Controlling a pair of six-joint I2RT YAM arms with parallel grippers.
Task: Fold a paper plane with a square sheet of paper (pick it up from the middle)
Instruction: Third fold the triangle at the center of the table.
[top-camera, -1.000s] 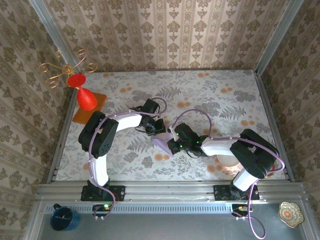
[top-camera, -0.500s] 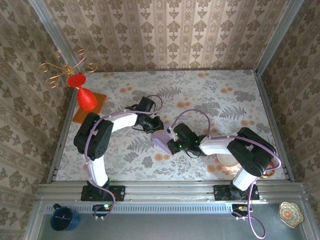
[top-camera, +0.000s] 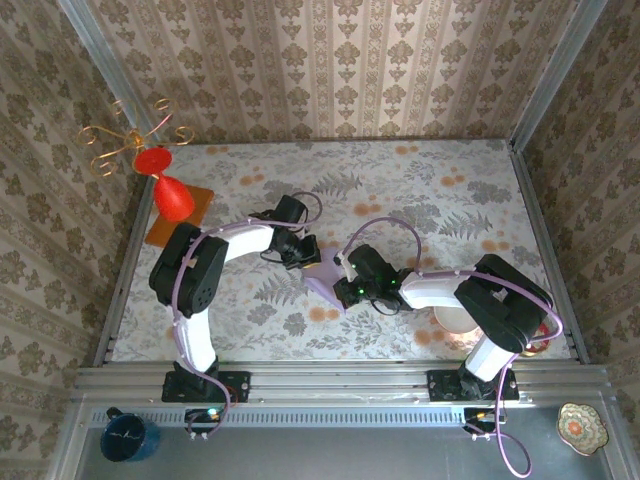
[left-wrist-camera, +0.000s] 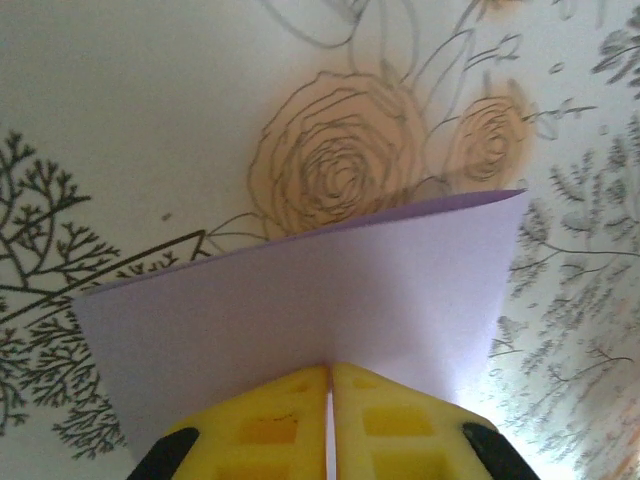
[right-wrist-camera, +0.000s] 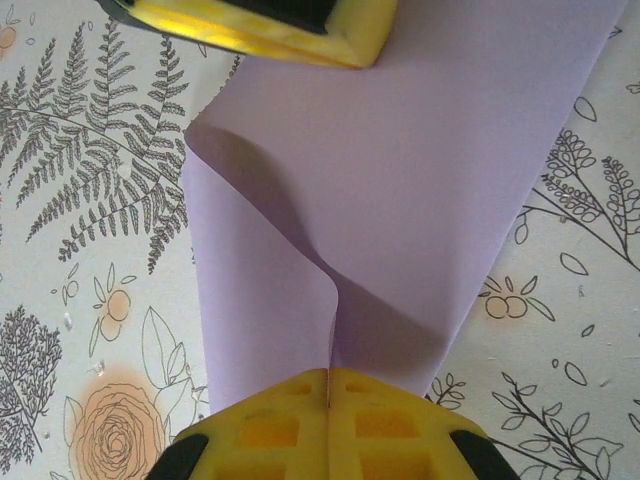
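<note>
Between left pincer (left-wrist-camera: 328, 378) and right pincer (right-wrist-camera: 328, 385), pale lilac paper (right-wrist-camera: 420, 170), softly curled

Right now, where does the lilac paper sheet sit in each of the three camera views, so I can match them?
Top external: lilac paper sheet mid-frame, slightly below centre.
Left wrist: sheet spans the lower half, under the left claw.
Right wrist: sheet covers centre and upper right, pinched in the right claw.
Shared landmark: the floral tablecloth beneath the sheet.
</note>
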